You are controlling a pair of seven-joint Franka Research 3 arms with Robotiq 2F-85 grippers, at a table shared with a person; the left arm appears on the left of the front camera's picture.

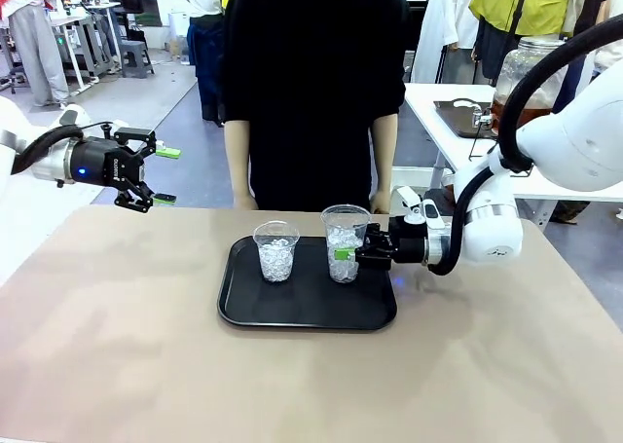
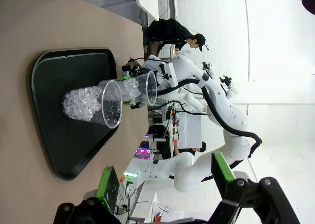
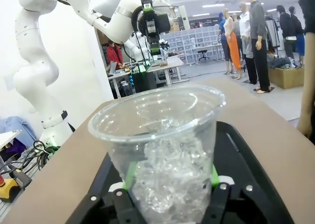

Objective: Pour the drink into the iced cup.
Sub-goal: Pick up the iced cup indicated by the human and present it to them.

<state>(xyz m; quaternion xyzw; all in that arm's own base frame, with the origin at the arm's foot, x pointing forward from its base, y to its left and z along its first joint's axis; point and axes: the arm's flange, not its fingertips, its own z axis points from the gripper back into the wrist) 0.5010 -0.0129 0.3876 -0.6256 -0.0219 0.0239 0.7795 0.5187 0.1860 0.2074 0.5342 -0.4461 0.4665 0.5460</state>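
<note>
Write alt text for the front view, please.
The right end effector grips the taller iced cup on a black tray, beside a shorter iced cup. The left end effector hangs open at the left; a person in black stands opposite.

Left cup (image 1: 276, 253) and right cup (image 1: 344, 243) stand on the tray (image 1: 292, 312).

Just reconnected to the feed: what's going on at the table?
The right gripper is shut on the taller clear plastic cup of ice, standing on the black rectangular tray beside a shorter clear iced cup. The left gripper hangs open above the left side of the beige table. Both cups hold only ice.
</note>
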